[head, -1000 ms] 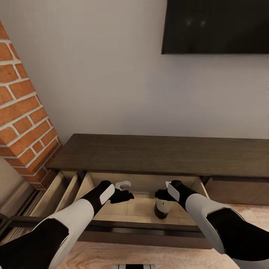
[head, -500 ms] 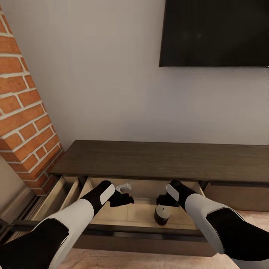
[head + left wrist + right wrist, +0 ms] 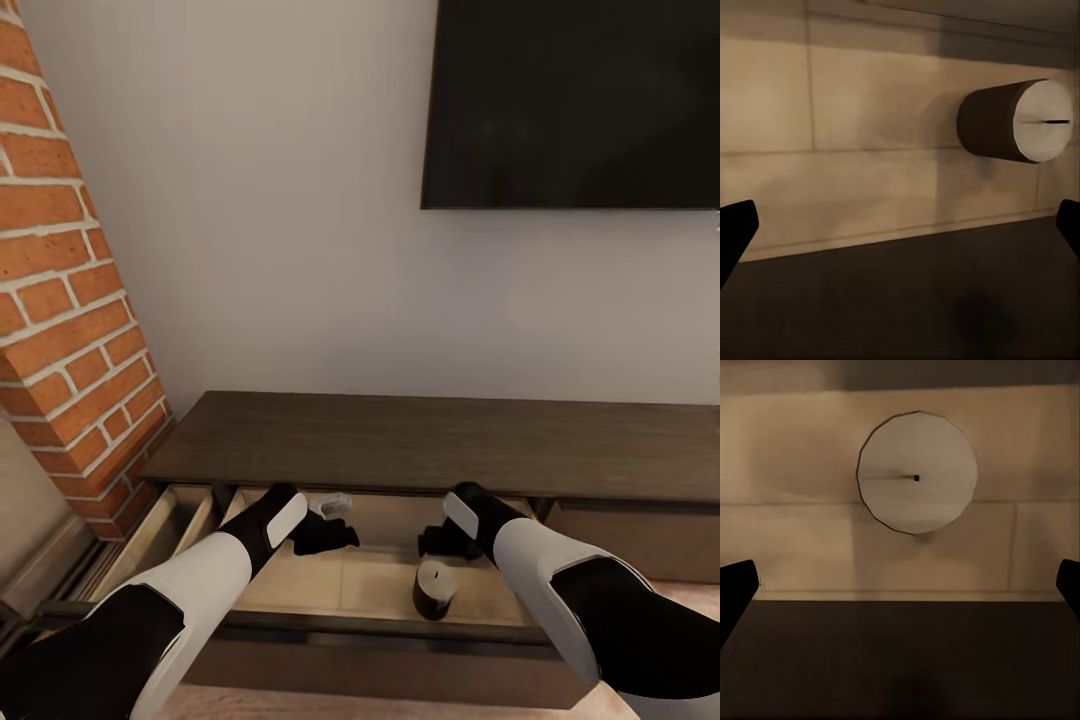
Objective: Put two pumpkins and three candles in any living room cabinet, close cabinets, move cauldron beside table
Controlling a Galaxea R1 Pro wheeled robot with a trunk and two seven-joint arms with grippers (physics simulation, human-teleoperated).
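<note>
Both black grippers, left (image 3: pixel 335 535) and right (image 3: pixel 438 541), hover jaws spread and empty over the dark-brown wood cabinet's (image 3: pixel 440 445) open beige drawer, where one stubby brown-grey candle (image 3: pixel 434 588) stands upright.

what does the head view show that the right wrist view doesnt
Head view alone: the brick column, the dark wall screen, the cabinet top, both arms, and the left gripper over the open drawer. Right wrist view alone: the candle's wick seen straight down. Both: the candle standing on the drawer's beige floor.
</note>
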